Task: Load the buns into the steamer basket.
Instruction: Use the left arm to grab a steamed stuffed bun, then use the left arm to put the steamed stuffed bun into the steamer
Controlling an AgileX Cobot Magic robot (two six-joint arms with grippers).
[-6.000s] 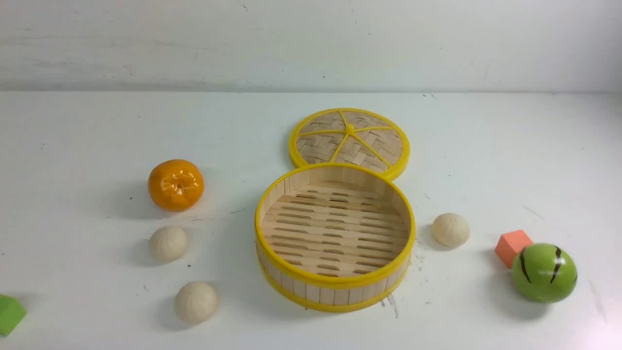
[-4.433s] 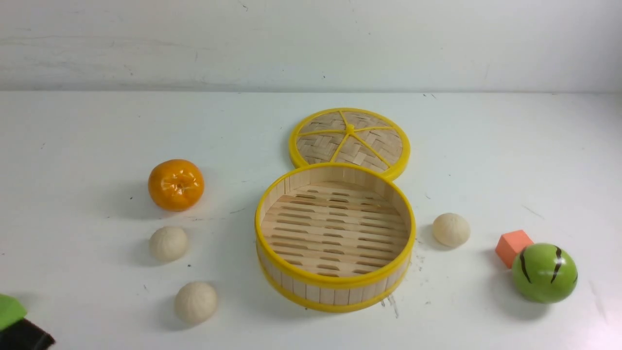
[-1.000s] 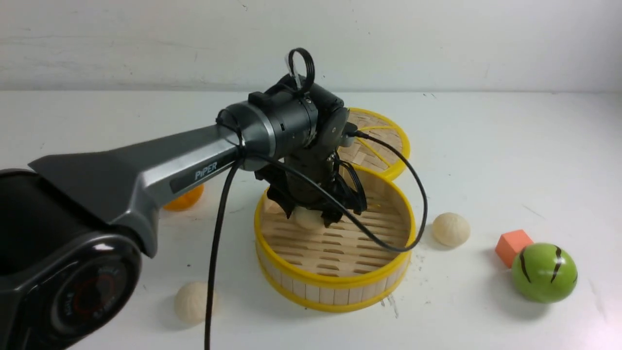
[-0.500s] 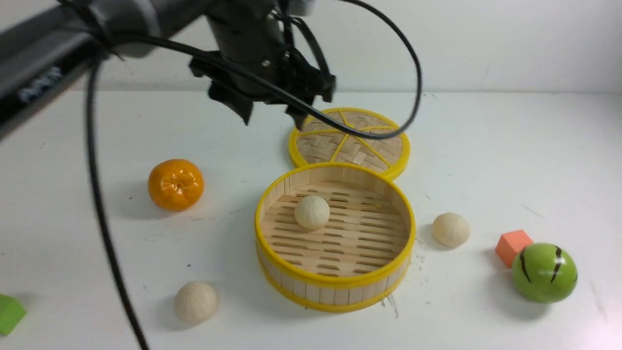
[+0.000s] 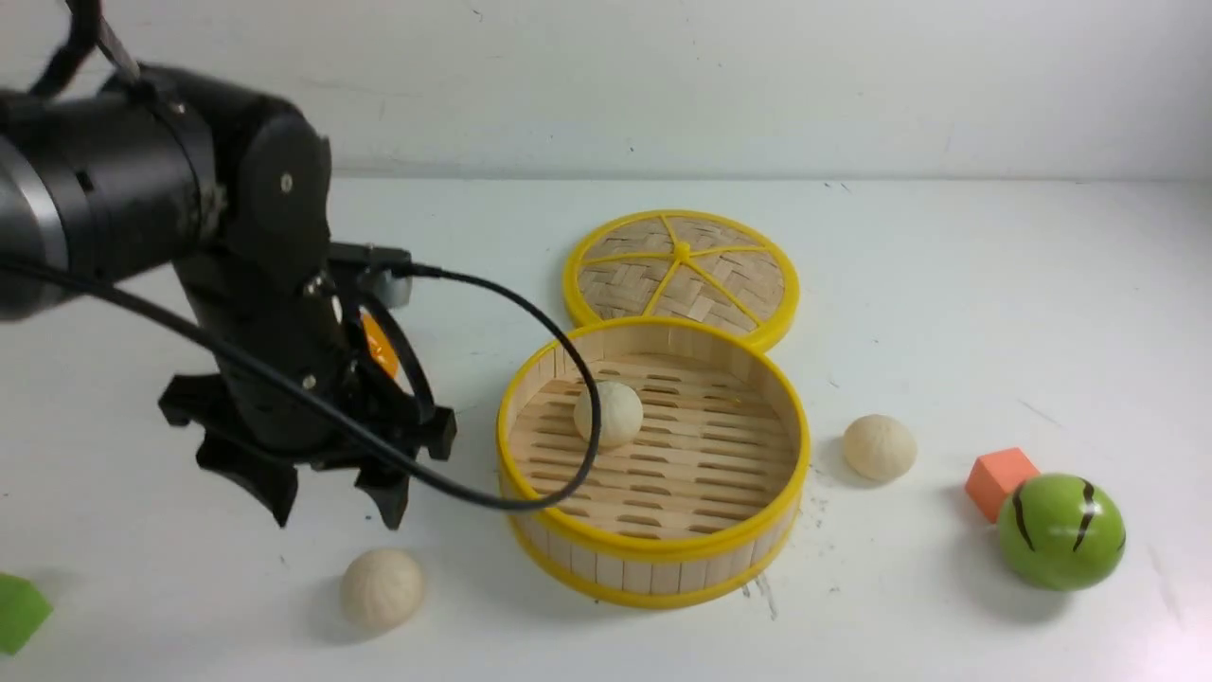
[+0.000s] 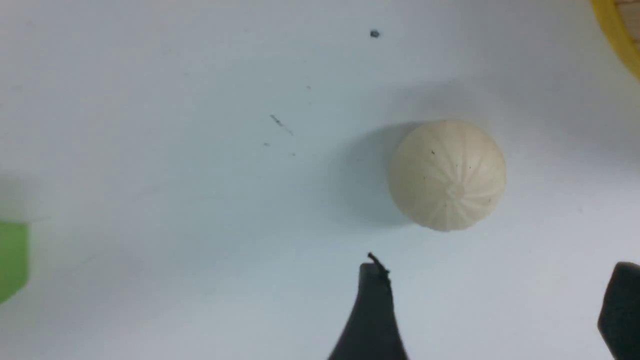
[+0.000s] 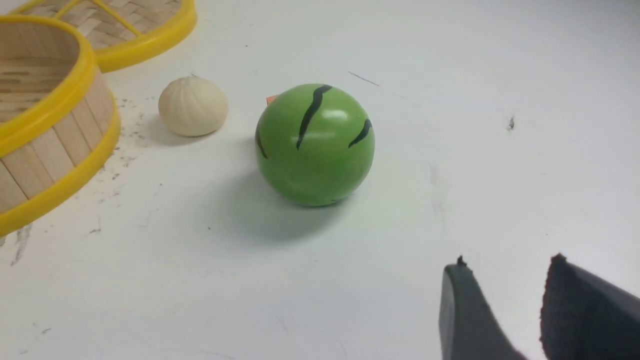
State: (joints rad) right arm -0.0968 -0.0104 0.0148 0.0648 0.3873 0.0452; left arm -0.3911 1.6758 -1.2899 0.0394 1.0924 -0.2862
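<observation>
Front view, nearest first: the near bun (image 5: 382,589) sits on the table (image 5: 947,303) close to the picture's lower edge, and a green block (image 5: 19,611) is cut off at the left corner. Just above the bun hangs the left gripper (image 5: 337,516), its two black fingers spread wide and holding nothing. The bun lies a little beyond and slightly right of the fingertips, clear of them, so I'd expect the gripper must move that way and drop. From the left wrist, the bun sits ahead of the gap between the fingers, closer to one of them. It is round, so no side grips better than another. How high the tips are off the table I can't tell.

Next comes the steamer basket (image 5: 653,578), just right of that arm, with one bun in the basket (image 5: 608,414) on the slats and a cable looping across it. The right-hand bun (image 5: 879,447) lies near the basket's right wall, on the right arm's side. The right gripper (image 7: 507,262) shows only in its own wrist view, fingers partly apart with nothing between them, well short of the green ball (image 5: 1060,532). An orange block (image 5: 999,478) peeks out beside the ball. The orange (image 5: 379,346) is mostly hidden by the left arm. Farthest off, the lid (image 5: 682,275) lies flat against the basket's back rim.
</observation>
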